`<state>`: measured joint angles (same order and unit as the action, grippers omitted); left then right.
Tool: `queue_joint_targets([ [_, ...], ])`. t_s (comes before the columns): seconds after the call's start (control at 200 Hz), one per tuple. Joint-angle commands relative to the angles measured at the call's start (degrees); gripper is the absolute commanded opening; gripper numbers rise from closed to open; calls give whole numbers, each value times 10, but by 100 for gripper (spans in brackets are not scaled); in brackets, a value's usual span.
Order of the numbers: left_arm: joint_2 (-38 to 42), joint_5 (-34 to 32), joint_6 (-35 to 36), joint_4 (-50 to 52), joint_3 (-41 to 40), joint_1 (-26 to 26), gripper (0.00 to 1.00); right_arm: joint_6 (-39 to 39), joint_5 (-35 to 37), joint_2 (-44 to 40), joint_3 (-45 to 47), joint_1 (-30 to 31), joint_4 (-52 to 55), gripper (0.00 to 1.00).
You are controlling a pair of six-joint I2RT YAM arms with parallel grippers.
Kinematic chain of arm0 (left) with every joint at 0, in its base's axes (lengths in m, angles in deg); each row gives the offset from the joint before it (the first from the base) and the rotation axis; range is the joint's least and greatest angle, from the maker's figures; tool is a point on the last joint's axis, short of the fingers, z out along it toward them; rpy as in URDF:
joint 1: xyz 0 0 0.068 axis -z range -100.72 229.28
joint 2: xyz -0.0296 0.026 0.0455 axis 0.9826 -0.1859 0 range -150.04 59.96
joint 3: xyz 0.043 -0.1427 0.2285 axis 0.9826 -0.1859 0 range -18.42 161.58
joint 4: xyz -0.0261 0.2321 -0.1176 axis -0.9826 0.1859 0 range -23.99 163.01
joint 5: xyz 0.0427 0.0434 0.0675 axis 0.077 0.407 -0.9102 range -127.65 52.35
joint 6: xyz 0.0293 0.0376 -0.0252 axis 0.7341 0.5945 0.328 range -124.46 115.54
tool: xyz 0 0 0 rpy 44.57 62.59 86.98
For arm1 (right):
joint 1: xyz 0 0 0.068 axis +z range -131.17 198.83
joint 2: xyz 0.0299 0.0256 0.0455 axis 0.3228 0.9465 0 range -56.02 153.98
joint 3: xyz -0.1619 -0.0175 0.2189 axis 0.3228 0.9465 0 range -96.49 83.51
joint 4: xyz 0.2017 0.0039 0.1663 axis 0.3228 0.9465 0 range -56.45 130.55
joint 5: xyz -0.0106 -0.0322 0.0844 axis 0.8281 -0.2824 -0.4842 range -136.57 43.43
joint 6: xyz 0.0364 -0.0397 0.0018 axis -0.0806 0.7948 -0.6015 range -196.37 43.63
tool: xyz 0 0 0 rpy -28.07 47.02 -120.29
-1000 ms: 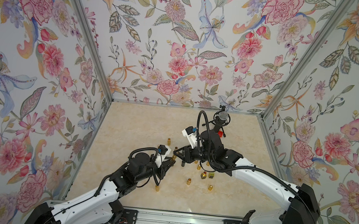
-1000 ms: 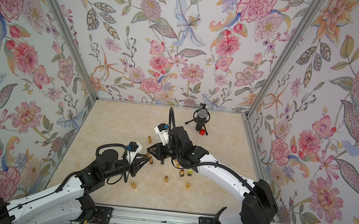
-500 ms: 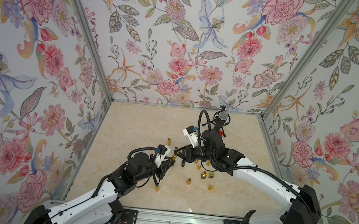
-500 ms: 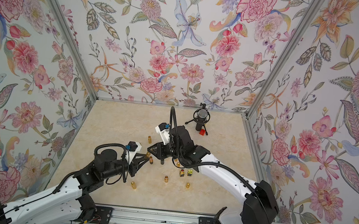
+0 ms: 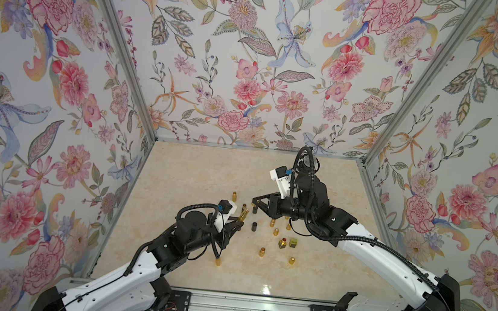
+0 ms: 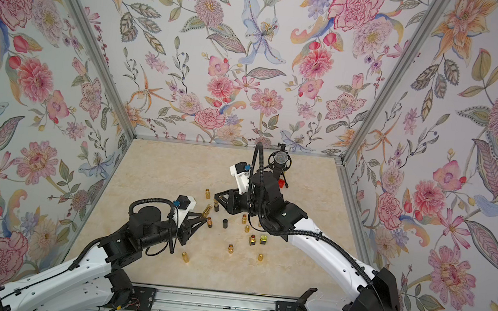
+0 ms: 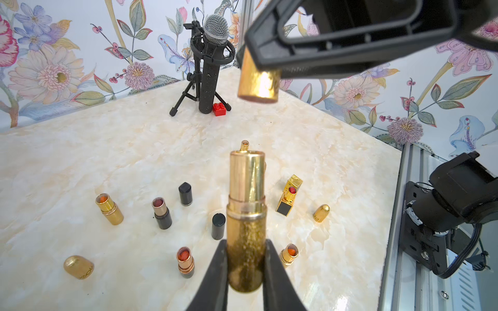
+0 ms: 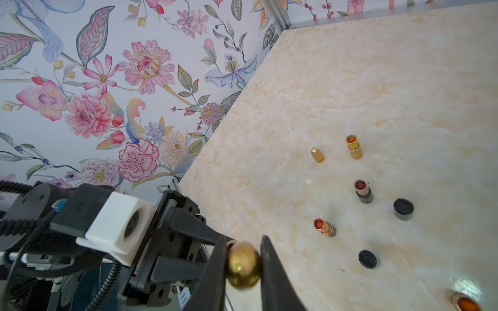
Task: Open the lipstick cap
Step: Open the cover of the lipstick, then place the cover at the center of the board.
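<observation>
The left end effector (image 7: 245,243) pinches the gold lipstick tube (image 7: 246,183) above the counter (image 7: 107,150), the right end effector (image 8: 244,242) pinches its cap (image 7: 258,80), already clear of the mouth; advisably, hold both grips firm, withdraw the cap along the tube's axis, and set it on bare counter.

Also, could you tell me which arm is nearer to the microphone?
Right. The right arm has its wrist close in front of the microphone; the left arm is towards the front of the table, well short of it.
</observation>
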<state>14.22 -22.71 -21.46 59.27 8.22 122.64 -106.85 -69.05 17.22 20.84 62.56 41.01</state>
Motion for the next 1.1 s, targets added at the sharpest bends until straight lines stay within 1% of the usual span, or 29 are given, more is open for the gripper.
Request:
queue_joint_targets([
  [0.0,19,-15,-5,11,-4,0,3,-10,16,-14,-4,-1,-16,20],
  [0.1,38,-34,-14,16,-2,0,2,4,16,-16,6,0,-16,21],
  [0.175,59,-54,-21,21,-2,-1,2,17,39,-24,35,1,-17,21],
  [0.245,80,-93,-31,35,0,-1,0,35,66,-27,64,9,-17,21],
  [0.295,91,-129,-39,53,6,-1,1,53,98,-26,79,29,-17,21],
  [0.375,101,-170,-45,77,14,-1,0,79,161,-18,101,71,-22,21],
  [0.505,110,-203,-52,95,15,-2,0,110,221,9,158,140,-90,21],
  [0.59,119,-211,-58,96,11,-2,0,123,234,29,200,172,-151,21],
  [0.65,128,-222,-62,99,7,-2,1,133,235,39,227,185,-194,21],
  [0.731,141,-240,-66,108,6,-3,1,145,247,62,245,197,-224,21],
  [0.961,153,-254,-67,120,7,-4,1,162,252,151,230,206,-259,21],
  [1.096,151,-253,-67,118,4,-6,1,179,259,195,201,206,-247,20],
])
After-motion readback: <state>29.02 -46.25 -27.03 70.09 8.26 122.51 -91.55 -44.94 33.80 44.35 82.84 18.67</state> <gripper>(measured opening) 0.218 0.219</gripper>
